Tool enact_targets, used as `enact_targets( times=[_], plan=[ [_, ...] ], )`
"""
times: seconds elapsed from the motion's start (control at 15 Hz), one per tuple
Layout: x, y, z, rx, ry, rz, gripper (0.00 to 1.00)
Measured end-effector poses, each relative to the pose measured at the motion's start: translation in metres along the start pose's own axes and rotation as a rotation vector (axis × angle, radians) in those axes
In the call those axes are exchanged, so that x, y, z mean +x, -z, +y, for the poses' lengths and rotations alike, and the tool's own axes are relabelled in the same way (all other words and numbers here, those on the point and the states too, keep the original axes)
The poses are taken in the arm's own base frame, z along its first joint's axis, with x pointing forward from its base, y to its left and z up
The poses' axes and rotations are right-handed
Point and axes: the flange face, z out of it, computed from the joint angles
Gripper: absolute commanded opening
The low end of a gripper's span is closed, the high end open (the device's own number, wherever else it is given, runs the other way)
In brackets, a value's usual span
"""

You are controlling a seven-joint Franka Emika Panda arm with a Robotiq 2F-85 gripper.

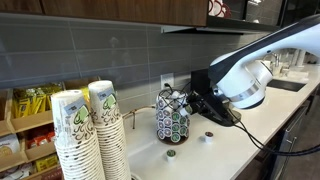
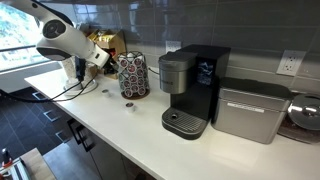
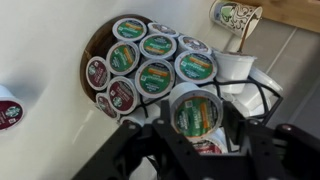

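Observation:
My gripper (image 3: 197,128) is shut on a coffee pod (image 3: 196,112) with a green and orange lid, one finger on each side of it. Right behind it is a wire pod carousel (image 3: 150,70) full of several similar pods. In both exterior views the gripper (image 1: 203,104) (image 2: 99,57) is level with the carousel (image 1: 172,118) (image 2: 132,75) and close beside it, above the white counter (image 2: 110,120). I cannot tell whether the held pod is still touching the rack.
Loose pods lie on the counter (image 1: 171,153) (image 1: 208,137) (image 2: 128,103). Stacks of paper cups (image 1: 85,135) stand near one end, with a shelf of tea boxes (image 1: 30,105) behind. A black coffee machine (image 2: 190,85) and a silver appliance (image 2: 245,110) stand beyond the carousel.

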Motion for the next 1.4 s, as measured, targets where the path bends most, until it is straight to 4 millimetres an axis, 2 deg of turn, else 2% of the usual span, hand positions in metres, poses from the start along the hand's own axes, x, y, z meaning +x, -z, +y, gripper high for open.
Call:
enact_targets(
  times=[0.87,1.4],
  plan=[
    [0.013,-0.003,0.007,0.038,-0.145,0.071,0.29],
    [0.034,-0.003,0.021,0.054,-0.240,0.134,0.29]
  ],
)
